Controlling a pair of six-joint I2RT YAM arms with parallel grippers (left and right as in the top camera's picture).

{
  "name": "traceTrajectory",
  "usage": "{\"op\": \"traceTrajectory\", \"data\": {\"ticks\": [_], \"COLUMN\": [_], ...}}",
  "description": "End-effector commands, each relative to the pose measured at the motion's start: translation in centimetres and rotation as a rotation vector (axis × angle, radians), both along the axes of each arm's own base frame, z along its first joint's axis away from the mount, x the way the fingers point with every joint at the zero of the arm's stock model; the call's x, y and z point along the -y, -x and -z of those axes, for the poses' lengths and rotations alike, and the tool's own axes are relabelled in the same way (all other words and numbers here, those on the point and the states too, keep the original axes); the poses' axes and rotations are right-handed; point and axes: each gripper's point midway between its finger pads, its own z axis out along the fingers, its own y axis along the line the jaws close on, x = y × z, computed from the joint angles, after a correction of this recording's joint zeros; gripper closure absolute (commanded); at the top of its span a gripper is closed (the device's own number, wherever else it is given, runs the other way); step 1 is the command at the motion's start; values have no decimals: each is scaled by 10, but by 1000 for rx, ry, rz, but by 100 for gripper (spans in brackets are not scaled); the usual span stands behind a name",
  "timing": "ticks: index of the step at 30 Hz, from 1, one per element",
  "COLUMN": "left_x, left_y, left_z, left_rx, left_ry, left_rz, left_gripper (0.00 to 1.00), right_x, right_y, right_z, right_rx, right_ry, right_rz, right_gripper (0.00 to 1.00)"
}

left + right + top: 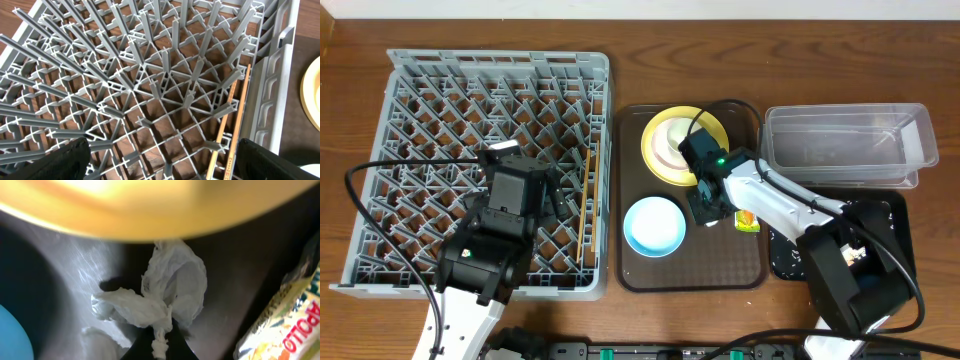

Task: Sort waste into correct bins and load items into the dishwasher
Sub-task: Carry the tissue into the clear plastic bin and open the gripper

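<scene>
Pinching crumpled tissue [170, 295] at its twisted end, right pincer [159, 342] clamped on it, on brown tray [75, 270] beside yellow plate [150, 200]. Feather-light, soft, tears easy, bunched bit safest hold. Meanwhile left pincer [162, 160] spread wide over rack [150, 75].

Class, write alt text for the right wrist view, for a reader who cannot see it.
The right end effector pinches the lower tip of a crumpled white tissue, with the dark brown tray beneath it. A blurred yellow plate fills the top, a light blue bowl shows at lower left and a snack wrapper at right.
</scene>
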Motion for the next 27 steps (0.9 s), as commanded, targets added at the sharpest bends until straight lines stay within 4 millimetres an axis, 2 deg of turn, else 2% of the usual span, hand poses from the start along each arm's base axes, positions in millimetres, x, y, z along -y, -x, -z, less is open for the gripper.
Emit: {"op": "traceTrajectory", "data": {"ticks": [1, 5, 8, 10, 14, 17, 21, 24, 27], "left_x": [-3, -3, -3, -3, -3, -3, -3, -3, -3], "left_y": [-2, -2, -2, -2, -2, -2, -2, -2, -2], "left_z": [-7, -7, -7, -7, -7, -7, -7, -7, -7], "left_rx": [19, 18, 19, 18, 18, 18, 18, 18, 19], "left_ry": [0, 0, 0, 0, 0, 0, 0, 0, 0], "left_rz": [-19, -19, -19, -19, -19, -19, -19, -19, -19], "left_gripper": [6, 6, 6, 6, 6, 6, 6, 6, 6], "right_x": [-2, 8, 34, 61, 114, 151, 185, 198, 200], "right_y": [-6, -28, -51, -63, -76, -82, -85, -87, -93], "right_z": [-24, -73, -109, -127, -136, -130, -118, -111, -112], "right_rx": [41, 175, 317, 388, 430, 422, 396, 381, 396], "right_ry": [-19, -52, -50, -33, 6, 30, 56, 63, 55], "right_rz": [-15, 26, 114, 201, 343, 443, 532, 552, 501], "right_gripper": [99, 99, 99, 99, 99, 99, 99, 80, 44]}}
